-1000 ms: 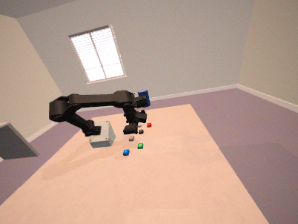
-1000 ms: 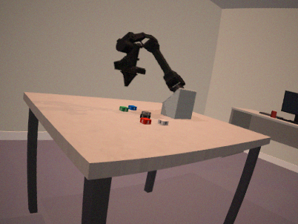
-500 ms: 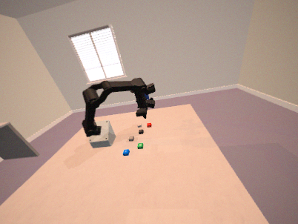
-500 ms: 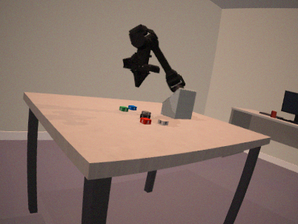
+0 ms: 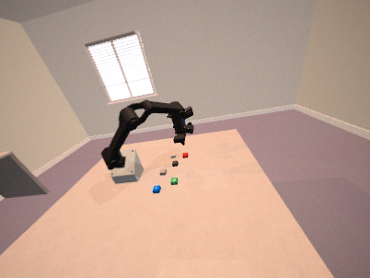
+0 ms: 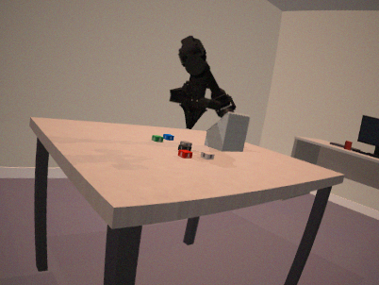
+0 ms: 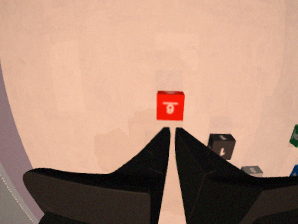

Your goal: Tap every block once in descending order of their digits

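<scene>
Several small blocks lie on the table near the arm's base. They are a red block [image 5: 185, 155] [image 6: 185, 154] [image 7: 170, 106], a black block [image 5: 175, 163] [image 7: 221, 144], a light grey block [image 5: 173, 156], a grey block [image 5: 162, 171] [image 6: 207, 155] [image 7: 252, 171], a green block [image 5: 174, 180] [image 6: 156, 138] [image 7: 294, 136] and a blue block [image 5: 156, 189] [image 6: 168, 137]. My gripper [image 5: 177, 139] [image 7: 172, 133] is shut and empty. It hangs well above the table, above the blocks' far end. In the wrist view the red block lies just beyond the fingertips. Its white digit is too small to read.
The arm's grey base box [image 5: 126, 171] [image 6: 228, 132] stands on the table [image 5: 230, 221] [image 6: 141, 189] beside the blocks. A side desk [image 6: 325, 153] with a monitor and a red cup [image 6: 348, 144] stands off to the right, apart from the table.
</scene>
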Tool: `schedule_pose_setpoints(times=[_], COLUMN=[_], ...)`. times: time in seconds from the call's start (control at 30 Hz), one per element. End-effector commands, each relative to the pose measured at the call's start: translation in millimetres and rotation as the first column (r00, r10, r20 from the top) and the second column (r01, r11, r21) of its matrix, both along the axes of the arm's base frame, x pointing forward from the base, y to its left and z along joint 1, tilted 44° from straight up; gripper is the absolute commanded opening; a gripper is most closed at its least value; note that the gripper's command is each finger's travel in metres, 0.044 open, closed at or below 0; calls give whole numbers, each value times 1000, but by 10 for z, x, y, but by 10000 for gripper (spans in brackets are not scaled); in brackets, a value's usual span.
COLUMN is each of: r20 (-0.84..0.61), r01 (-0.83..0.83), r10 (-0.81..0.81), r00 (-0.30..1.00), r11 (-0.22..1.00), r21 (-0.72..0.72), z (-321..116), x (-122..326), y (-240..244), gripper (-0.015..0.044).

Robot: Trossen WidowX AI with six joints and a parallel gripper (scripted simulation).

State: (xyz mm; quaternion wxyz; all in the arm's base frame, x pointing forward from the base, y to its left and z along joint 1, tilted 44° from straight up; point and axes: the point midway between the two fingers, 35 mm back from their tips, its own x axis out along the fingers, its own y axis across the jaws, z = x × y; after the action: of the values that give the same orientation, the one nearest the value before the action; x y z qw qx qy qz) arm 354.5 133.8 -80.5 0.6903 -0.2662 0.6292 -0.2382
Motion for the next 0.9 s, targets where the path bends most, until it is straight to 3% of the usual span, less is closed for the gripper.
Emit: schedule_pose_setpoints(times=[0.0, 0.87], r20=[-28, -28], r01=[12, 12], r10=[-13, -13], r00=[1000, 1000], r11=[1000, 1000], r21=[-24, -26], z=[-305, -522], x=[-47, -28], y=[-324, -534], gripper=[20, 20])
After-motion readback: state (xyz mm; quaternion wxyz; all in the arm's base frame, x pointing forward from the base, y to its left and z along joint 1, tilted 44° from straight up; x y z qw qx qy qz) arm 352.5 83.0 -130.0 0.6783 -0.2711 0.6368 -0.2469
